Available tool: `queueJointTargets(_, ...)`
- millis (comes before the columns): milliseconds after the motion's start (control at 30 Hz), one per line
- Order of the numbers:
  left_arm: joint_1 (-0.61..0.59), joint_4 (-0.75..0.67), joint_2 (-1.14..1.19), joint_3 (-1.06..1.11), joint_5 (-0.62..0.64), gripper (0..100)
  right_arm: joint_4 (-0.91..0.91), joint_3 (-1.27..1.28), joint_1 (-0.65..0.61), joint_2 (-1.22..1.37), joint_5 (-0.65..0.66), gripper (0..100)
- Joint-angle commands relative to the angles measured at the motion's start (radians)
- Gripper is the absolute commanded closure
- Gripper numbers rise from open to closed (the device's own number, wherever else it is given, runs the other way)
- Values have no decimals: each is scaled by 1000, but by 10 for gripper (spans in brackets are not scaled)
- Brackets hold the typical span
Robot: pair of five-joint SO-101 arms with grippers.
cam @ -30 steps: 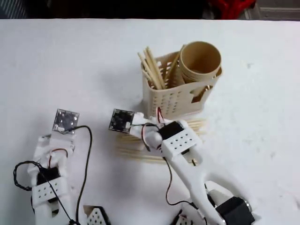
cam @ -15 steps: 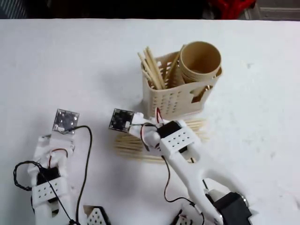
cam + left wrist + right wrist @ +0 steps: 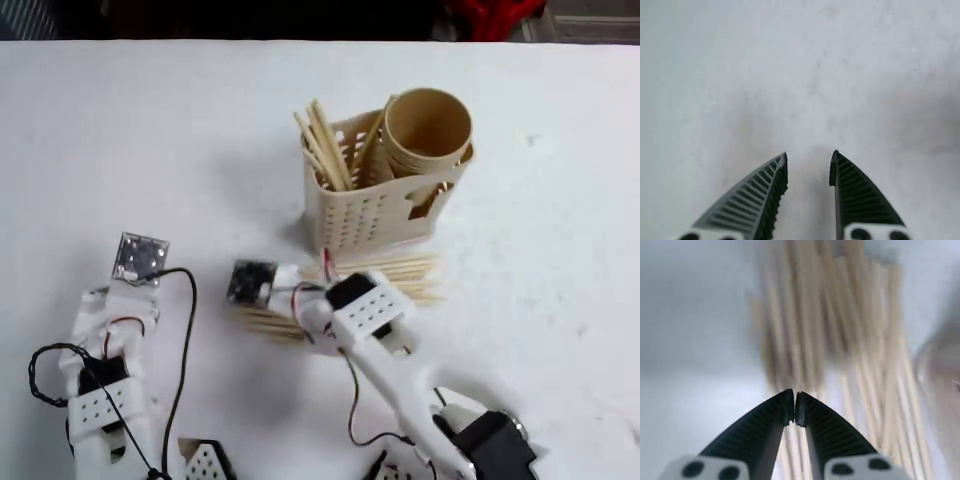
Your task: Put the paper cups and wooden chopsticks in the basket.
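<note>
A cream perforated basket (image 3: 372, 212) stands mid-table with stacked paper cups (image 3: 428, 124) and several wooden chopsticks (image 3: 325, 150) upright inside it. Loose chopsticks (image 3: 405, 268) lie flat on the table just in front of the basket, partly hidden under the right arm (image 3: 365, 305). My right gripper (image 3: 794, 403) is shut, its tips hovering low over this loose chopsticks pile (image 3: 840, 335); nothing shows gripped between them. My left gripper (image 3: 808, 161) is open over bare white table, at the near left where the left arm (image 3: 105, 390) sits.
The white table (image 3: 150, 130) has free room to the left of, right of and behind the basket. A black cable (image 3: 185, 340) loops beside the left arm. The table's far edge (image 3: 300, 42) borders a dark background.
The right arm has shifted slightly left and toward the near edge, lowering over the loose chopsticks. The left arm, basket and cups have not moved.
</note>
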Motion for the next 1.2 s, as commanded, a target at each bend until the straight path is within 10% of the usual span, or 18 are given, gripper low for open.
queueJointTargets(0,15,-20,-12,-3,5,845,8,3,-64,-15,-9,980)
queueJointTargets(1167,15,-20,-12,-3,5,845,-153,129,-54,-2,-72,919)
